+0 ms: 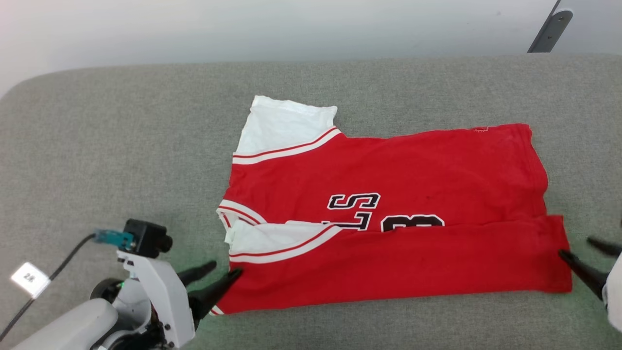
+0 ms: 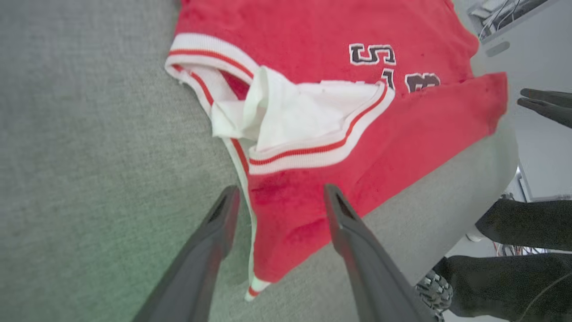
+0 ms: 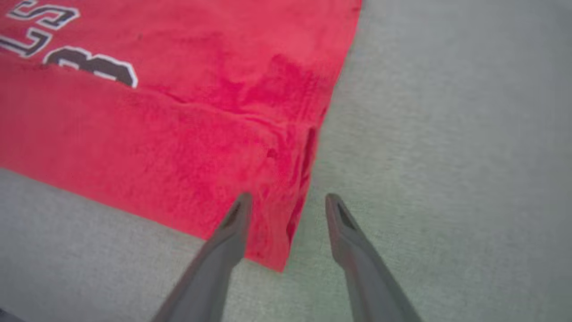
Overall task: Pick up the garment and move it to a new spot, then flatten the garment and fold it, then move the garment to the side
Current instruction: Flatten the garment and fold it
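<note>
Nearest, the left tool (image 1: 227, 267) sits low at the jersey's (image 1: 388, 184) near-left corner, its pale forearm coming in from the lower left and its fingers pointing right along the bench (image 1: 121, 146). In its wrist view the left tool (image 2: 281, 190) stands well open with nothing held, straddling the corner's white-trimmed edge. Across from it, the right tool (image 1: 576, 245) points left at the near hem corner. It is also open and empty: seen from the wrist, the right tool (image 3: 288, 197) has one finger over red cloth and the other over bare bench.

The jersey lies flat mid-bench between them. Its long axis runs left to right, collar end left and hem right. Its near strip is folded up over the numerals (image 1: 384, 216). Each tool is nearest its own end of that fold. The next fold probably starts from these two corners, or from the far edge, where the white sleeve (image 1: 284, 126) lies.
</note>
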### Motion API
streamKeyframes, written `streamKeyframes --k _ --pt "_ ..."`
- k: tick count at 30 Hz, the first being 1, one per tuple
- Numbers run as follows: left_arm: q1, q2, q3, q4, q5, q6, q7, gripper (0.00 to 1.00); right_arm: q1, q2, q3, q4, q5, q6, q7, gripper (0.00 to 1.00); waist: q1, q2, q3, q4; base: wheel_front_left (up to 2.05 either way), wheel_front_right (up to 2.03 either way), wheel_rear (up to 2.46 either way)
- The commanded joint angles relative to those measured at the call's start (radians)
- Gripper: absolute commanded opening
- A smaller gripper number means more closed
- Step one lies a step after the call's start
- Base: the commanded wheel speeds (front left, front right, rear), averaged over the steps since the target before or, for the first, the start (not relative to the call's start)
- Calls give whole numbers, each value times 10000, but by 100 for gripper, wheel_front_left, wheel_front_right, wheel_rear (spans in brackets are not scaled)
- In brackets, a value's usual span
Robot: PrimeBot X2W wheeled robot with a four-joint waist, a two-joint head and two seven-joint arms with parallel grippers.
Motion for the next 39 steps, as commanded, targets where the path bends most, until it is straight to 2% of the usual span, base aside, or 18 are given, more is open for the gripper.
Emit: streamKeyframes --k 1,5,8,10,15,21,26,30,35,37,39 --pt "111 -6 123 -76 91 63 -257 100 192 154 -320 -96 -184 -15 -181 100 0 -1 5 1 0 0 0" --pt "62 -142 745 -81 362 337 -1672 100 248 697 -1446 -434 -960 -15 -1212 100 0 -1 103 68 0 0 0" --pt "-128 -476 1182 195 904 606 -3084 100 84 1438 -2007 -616 -1580 -15 -2301 100 0 -1 283 43 0 0 0" --pt "-289 -760 1424 492 1168 687 -3653 100 -68 1946 -2198 -664 -1899 -15 -2878 100 0 -1 410 -23 0 0 0" --pt "-1393 -1365 2005 1520 1781 907 -4040 100 -743 3040 -2542 -698 -2448 -15 -4009 100 0 -1 885 -348 0 0 0" --pt "-3469 -1767 2194 3296 2394 576 -3806 100 -1489 4167 -3033 -762 -2751 -15 -5129 100 0 -1 1518 -1170 0 0 0" --pt "-5032 -2057 1982 5298 2424 121 -2488 100 -1496 4748 -3279 -817 -2861 -15 -5674 100 0 -1 1839 -1955 0 0 0" --pt "-5984 -2104 1562 6780 2289 -162 -449 100 -1279 4983 -3382 -789 -2845 -15 -5809 100 0 -1 2012 -2554 0 0 0" --pt "-6818 -2041 753 7904 2233 -628 2874 100 -1054 5134 -3488 -633 -2663 -15 -5800 100 0 -1 2234 -3066 0 0 0" --pt "-7191 -2038 503 8188 2362 -690 3644 100 -1016 5152 -3462 -603 -2549 -15 -5781 100 0 -1 2349 -3180 0 0 0" --pt "-7445 -2157 418 8551 2342 -566 4183 100 -1013 5122 -3404 -574 -2510 -15 -5766 100 0 -1 2487 -3278 0 0 0"
